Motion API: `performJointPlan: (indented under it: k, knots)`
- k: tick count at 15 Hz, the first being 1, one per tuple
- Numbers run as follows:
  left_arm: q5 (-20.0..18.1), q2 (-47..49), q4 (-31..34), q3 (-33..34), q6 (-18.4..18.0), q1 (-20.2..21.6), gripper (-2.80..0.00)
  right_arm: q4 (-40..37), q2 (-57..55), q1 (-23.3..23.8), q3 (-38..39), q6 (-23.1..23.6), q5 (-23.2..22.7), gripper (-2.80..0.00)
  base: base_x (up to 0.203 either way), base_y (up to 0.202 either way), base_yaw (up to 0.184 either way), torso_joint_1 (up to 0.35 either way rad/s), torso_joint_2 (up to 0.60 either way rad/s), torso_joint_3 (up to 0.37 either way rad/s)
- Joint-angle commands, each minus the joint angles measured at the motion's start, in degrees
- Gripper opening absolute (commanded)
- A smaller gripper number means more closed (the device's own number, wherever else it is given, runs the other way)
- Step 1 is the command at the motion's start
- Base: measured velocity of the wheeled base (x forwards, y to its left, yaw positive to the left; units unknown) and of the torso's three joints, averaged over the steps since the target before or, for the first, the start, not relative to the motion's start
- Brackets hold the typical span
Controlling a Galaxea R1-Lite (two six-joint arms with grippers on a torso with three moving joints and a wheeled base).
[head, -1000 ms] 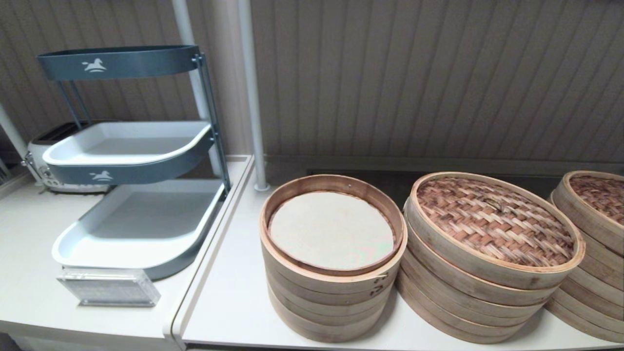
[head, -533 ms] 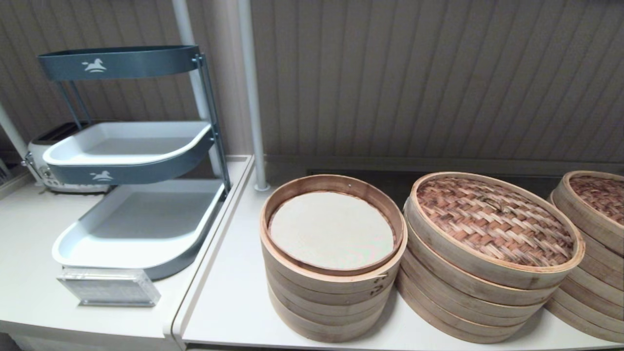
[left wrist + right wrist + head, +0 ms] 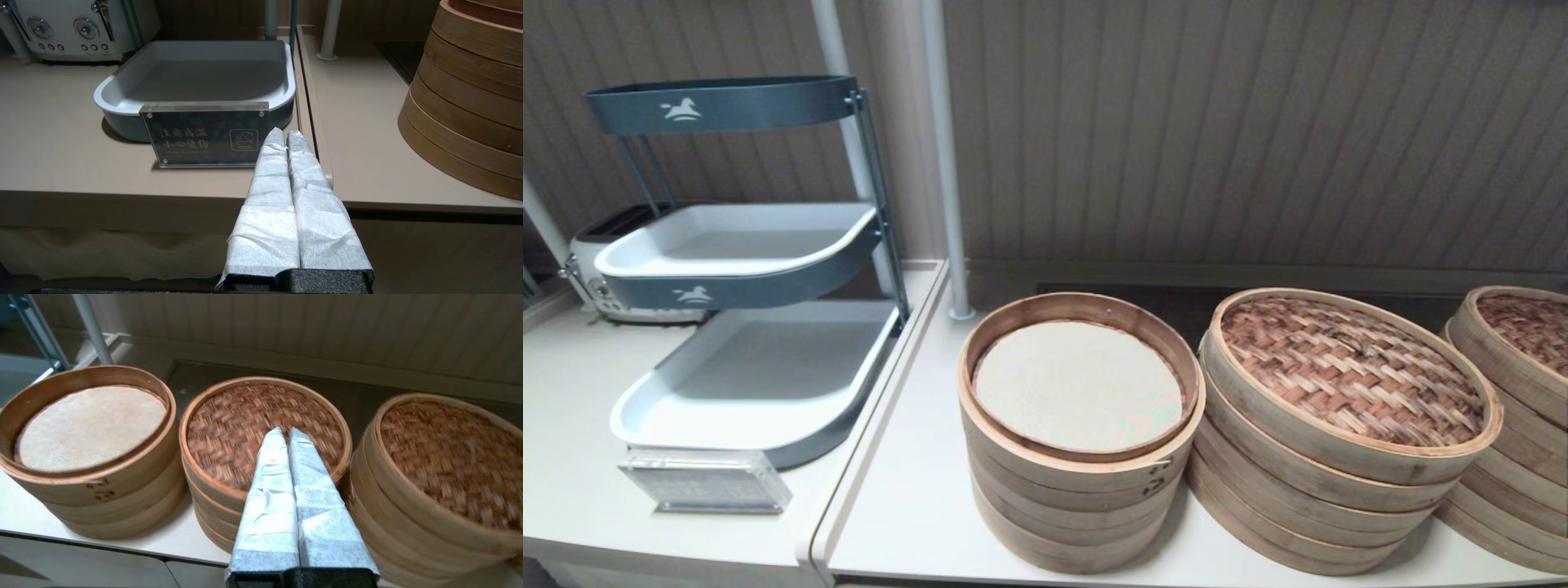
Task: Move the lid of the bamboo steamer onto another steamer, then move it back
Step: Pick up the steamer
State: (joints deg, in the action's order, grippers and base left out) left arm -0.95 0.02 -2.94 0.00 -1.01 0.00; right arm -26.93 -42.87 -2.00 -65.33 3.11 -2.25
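Observation:
The bamboo steamer lid (image 3: 1352, 371), pale-rimmed with a pinkish-tan herringbone top, lies on the middle stack (image 3: 1307, 506); it also shows in the right wrist view as the lid (image 3: 245, 424). Another steamer (image 3: 1515, 425), with a darker brown woven lid, stands at the far right, cut by the view's edge, and is the right-hand stack (image 3: 441, 469). My right gripper (image 3: 284, 430) is shut and empty, held before the front of the middle stack. My left gripper (image 3: 284, 132) is shut and empty, low before the table's front edge. Neither arm appears in the head view.
A taller open stack (image 3: 1078, 490) with a white liner (image 3: 1078, 384) and dark lacing marks stands left of the middle stack. Further left are a tiered tray rack (image 3: 752, 359), a small acrylic sign (image 3: 204, 134), a toaster (image 3: 81, 28) and a white pole (image 3: 943, 163).

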Motion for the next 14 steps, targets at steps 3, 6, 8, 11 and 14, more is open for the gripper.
performJointPlan:
  k: [3,6,8,11,14]
  knots:
    - [-0.02,-0.02,-0.04,1.58,0.05,0.00,-2.80,-3.37,-18.06,-2.71,-11.92,0.28,-1.64,-2.80,0.000,0.000,0.000,0.000,0.00,0.000]
    - [-0.02,-0.02,-0.04,1.58,0.04,0.00,-2.80,-4.97,-25.65,-2.61,-16.18,0.47,-3.79,-2.80,0.000,0.000,0.000,0.000,0.00,0.000]
    - [-0.02,-0.02,-0.04,1.58,-0.04,0.00,-2.80,-5.54,-30.25,-1.53,-18.70,0.53,-4.64,-2.80,0.000,0.000,0.000,0.000,0.00,0.000]
    - [-0.02,-0.02,-0.04,1.58,0.01,0.00,-2.80,-6.58,-38.34,2.74,-23.47,0.53,-9.58,-2.80,0.000,0.000,0.000,0.000,0.00,0.000]
    - [-0.02,-0.02,-0.04,1.58,0.05,0.00,-2.80,-13.87,-44.35,6.00,-32.25,0.57,-11.57,-2.80,0.000,0.000,0.000,0.000,0.00,0.000]
